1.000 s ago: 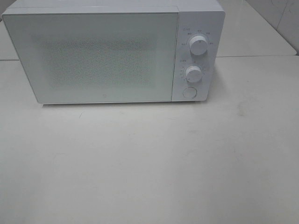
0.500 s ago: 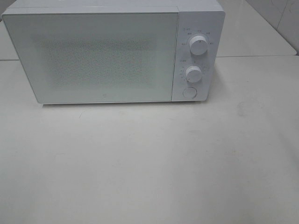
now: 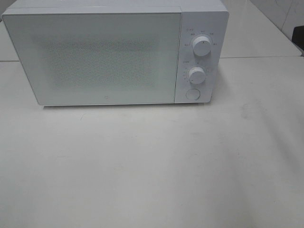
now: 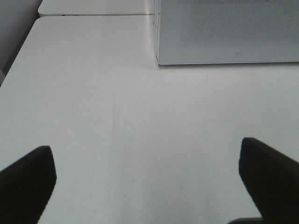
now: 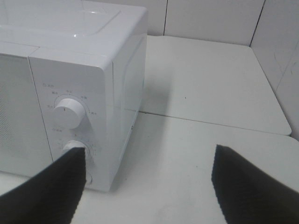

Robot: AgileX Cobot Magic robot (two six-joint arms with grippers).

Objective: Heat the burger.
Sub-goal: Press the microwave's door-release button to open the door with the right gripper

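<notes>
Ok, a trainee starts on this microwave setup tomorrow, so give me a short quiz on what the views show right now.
1. True or false: the microwave has its door open.
2. How many knobs sit above the round button? A) one B) two C) four
3. Fill in: the left tool and the right tool are both ____, holding nothing.
Key: 1 false; 2 B; 3 open.

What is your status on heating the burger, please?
Left tool open, empty. Right tool open, empty, facing microwave knobs. Burger not in sight; microwave door shut.
</notes>
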